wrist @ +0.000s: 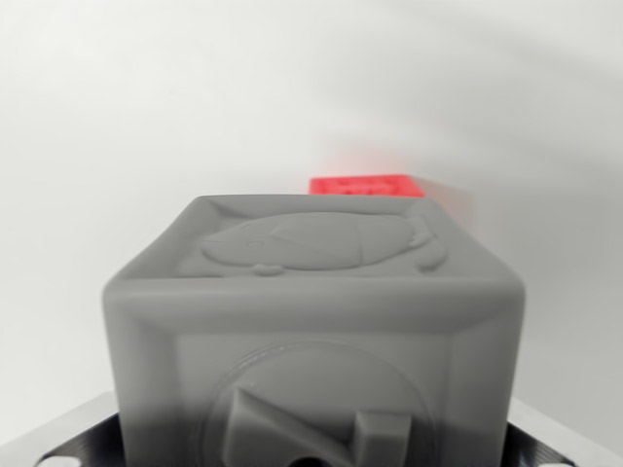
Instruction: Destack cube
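With the grey cube (313,331) filling my view, red cube (367,185) at twelve o'clock, grip state unreadable; releasing blind could tumble it.

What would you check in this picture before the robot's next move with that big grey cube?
1. Grey plastic cube with an embossed animal on top is centred close to the camera: ok.
2. Cube sits upright, not tilted: ok.
3. Gripper fingers closed on the cube: cannot tell, only dark metal parts show at the bottom corners.
4. Red plastic block is behind the grey cube: ok, though whether they touch cannot be told.
5. Cube lifted off whatever was below it: cannot tell.
6. White surface around shows nothing else: ok.
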`<move>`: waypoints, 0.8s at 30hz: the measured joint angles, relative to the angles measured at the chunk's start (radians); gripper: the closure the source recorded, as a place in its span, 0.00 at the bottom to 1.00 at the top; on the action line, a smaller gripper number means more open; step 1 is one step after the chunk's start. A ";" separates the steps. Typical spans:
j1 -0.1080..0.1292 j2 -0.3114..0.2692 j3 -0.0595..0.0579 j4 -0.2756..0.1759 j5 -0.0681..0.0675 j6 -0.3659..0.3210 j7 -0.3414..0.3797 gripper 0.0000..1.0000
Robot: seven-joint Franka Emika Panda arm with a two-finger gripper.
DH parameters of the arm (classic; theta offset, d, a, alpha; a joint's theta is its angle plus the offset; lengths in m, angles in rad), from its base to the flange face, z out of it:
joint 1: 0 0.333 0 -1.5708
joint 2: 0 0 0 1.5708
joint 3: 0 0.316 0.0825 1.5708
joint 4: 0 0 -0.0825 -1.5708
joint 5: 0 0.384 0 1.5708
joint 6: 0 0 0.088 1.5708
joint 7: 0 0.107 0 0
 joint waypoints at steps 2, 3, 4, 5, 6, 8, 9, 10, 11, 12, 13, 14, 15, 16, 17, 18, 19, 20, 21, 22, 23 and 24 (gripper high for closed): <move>0.004 0.002 0.003 -0.001 0.000 0.002 0.014 1.00; 0.006 0.002 0.005 -0.002 0.000 0.004 0.023 1.00; 0.009 0.003 0.006 -0.003 0.000 0.005 0.032 1.00; 0.011 0.004 0.008 -0.003 0.000 0.007 0.041 1.00; 0.014 0.005 0.009 -0.004 0.000 0.008 0.050 1.00; 0.019 0.006 0.012 -0.005 0.000 0.011 0.065 1.00; 0.021 0.007 0.014 -0.005 0.000 0.013 0.074 1.00; 0.024 0.008 0.015 -0.006 0.000 0.014 0.083 1.00; 0.026 0.009 0.017 -0.007 0.000 0.016 0.092 1.00; 0.029 0.010 0.019 -0.007 0.000 0.017 0.101 1.00; 0.031 0.011 0.021 -0.008 0.000 0.018 0.110 1.00; 0.033 0.012 0.022 -0.008 0.000 0.020 0.119 1.00; 0.036 0.013 0.024 -0.009 0.000 0.021 0.128 1.00; 0.038 0.014 0.026 -0.009 0.000 0.022 0.137 1.00; 0.040 0.014 0.027 -0.009 0.000 0.023 0.142 1.00; 0.043 0.015 0.029 -0.010 0.000 0.024 0.152 1.00; 0.045 0.017 0.031 -0.010 0.000 0.026 0.162 1.00; 0.048 0.018 0.032 -0.010 0.000 0.028 0.171 1.00; 0.051 0.019 0.034 -0.010 0.000 0.030 0.180 1.00; 0.054 0.021 0.036 -0.011 0.000 0.031 0.190 1.00; 0.056 0.022 0.037 -0.011 0.000 0.033 0.199 1.00; 0.057 0.023 0.039 -0.011 0.000 0.034 0.204 1.00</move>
